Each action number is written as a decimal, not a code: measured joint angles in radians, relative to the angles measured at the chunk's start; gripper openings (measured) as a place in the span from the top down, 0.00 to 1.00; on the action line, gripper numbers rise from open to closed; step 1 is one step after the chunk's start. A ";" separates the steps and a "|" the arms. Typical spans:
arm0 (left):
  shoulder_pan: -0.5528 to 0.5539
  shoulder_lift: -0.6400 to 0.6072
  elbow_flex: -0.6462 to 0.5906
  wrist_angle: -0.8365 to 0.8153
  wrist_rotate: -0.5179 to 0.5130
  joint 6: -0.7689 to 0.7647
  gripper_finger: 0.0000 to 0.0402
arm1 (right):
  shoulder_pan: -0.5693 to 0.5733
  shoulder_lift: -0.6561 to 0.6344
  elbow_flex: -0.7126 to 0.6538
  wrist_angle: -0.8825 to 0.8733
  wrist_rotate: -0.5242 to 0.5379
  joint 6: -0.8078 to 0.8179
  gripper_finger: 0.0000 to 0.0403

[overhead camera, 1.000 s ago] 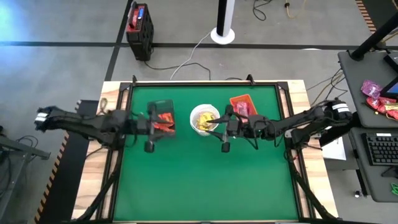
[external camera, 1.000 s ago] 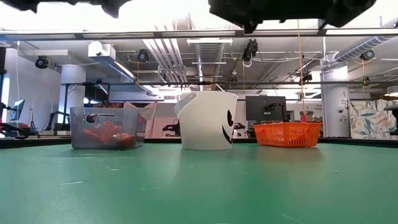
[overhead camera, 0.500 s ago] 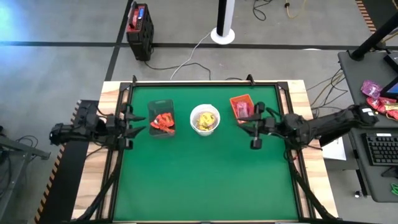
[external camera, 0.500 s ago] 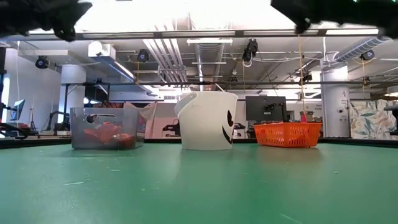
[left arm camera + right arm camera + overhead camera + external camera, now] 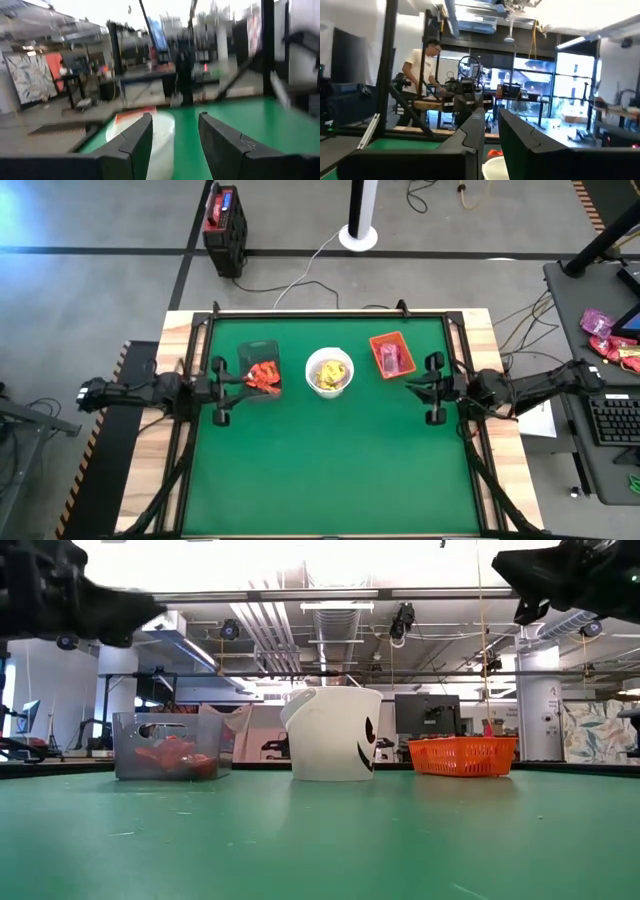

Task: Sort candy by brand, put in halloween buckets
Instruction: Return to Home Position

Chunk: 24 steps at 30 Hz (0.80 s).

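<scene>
Three halloween buckets stand in a row at the far side of the green table. The dark translucent tub [image 5: 260,370] holds red-orange candy [image 5: 263,376]. The white round bucket [image 5: 329,370] holds yellow candy, and the orange tray [image 5: 391,355] holds pink candy. My left gripper [image 5: 238,383] hovers above the table just left of the tub, open and empty [image 5: 175,135]. My right gripper [image 5: 415,387] hovers near the right edge, right of the orange tray. Its fingers [image 5: 491,130] stand close together, with a narrow empty gap between them.
The table's black frame [image 5: 300,312] runs round the green mat [image 5: 330,470], whose near half is bare. In the low view the buckets [image 5: 333,735] stand at the far edge and both arms hang high above. A person [image 5: 420,85] stands in the room beyond.
Both arms have drawn back from over the buckets. My left gripper has gone from above the dark tub toward the table's left edge. My right gripper has gone from between the white bucket and the orange tray toward the right edge.
</scene>
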 joint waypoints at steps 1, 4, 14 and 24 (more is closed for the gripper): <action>0.000 0.003 0.000 -0.031 0.000 0.015 0.64 | -0.001 0.000 0.000 0.000 0.015 0.011 0.89; 0.000 0.014 0.000 -0.085 0.000 0.029 0.64 | -0.002 0.001 0.000 -0.003 0.032 0.012 0.89; 0.000 0.065 0.008 -0.119 0.001 0.030 0.64 | -0.002 0.001 0.000 -0.003 0.032 0.013 0.89; 0.000 0.089 0.010 -0.119 0.001 0.030 0.64 | 0.004 -0.040 0.000 -0.080 0.043 0.081 0.89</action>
